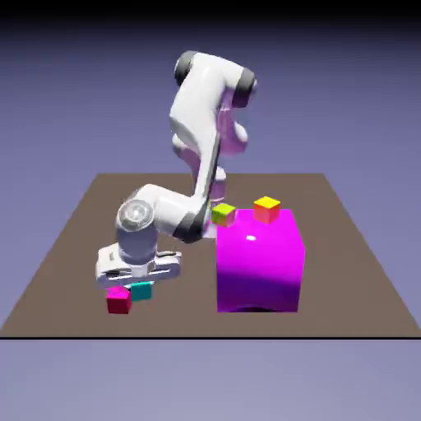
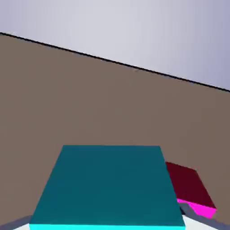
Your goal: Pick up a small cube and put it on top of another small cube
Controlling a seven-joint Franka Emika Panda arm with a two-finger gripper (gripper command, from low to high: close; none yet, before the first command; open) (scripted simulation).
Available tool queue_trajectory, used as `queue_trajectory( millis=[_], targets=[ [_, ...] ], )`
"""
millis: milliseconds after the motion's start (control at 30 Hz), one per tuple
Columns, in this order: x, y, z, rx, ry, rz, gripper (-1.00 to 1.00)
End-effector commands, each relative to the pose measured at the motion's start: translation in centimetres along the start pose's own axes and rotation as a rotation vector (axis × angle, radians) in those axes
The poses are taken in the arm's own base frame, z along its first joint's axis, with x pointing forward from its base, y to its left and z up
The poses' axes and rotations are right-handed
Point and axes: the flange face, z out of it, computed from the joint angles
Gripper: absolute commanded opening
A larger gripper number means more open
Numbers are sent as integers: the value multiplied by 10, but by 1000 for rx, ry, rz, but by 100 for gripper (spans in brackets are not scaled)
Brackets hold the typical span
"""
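Note:
The small cyan cube [image 1: 142, 290] is held up off the brown table near its front, at the exterior view's left. My gripper [image 1: 141, 282] hangs low right over it, shut on this cube. In the hand view the cyan cube [image 2: 110, 184] fills the lower middle, and grey fingertips [image 2: 196, 218] peek out at its bottom corners. The other small cube, pink-red [image 1: 118, 301], sits on the table just beside the cyan one, nearly touching it. It shows again in the hand view as the pink-red cube [image 2: 188, 186], to the right of the cyan one.
A big glossy magenta block [image 1: 260, 263] stands to the exterior view's right of the gripper. A yellow-green small cube [image 1: 223, 215] and an orange-and-yellow small cube [image 1: 266, 209] show at its top far edge. The table's front edge [image 1: 205, 335] runs close below the cubes.

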Motion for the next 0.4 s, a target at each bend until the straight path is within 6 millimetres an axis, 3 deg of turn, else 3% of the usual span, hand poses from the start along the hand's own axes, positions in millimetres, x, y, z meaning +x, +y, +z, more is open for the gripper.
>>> queue_trajectory(
  millis=[0,33,133,167,200,233,333,367],
  targets=[
    [0,15,1,10,-8,29,-100],
    [0,15,1,10,-8,29,-100],
    [5,10,58,10,-8,28,-100],
    [5,9,69,10,-8,29,-100],
    [5,9,69,10,-8,29,100],
    [5,9,69,10,-8,29,100],
    [2,14,11,10,-8,28,100],
    [0,15,1,10,-8,29,100]
  ],
)
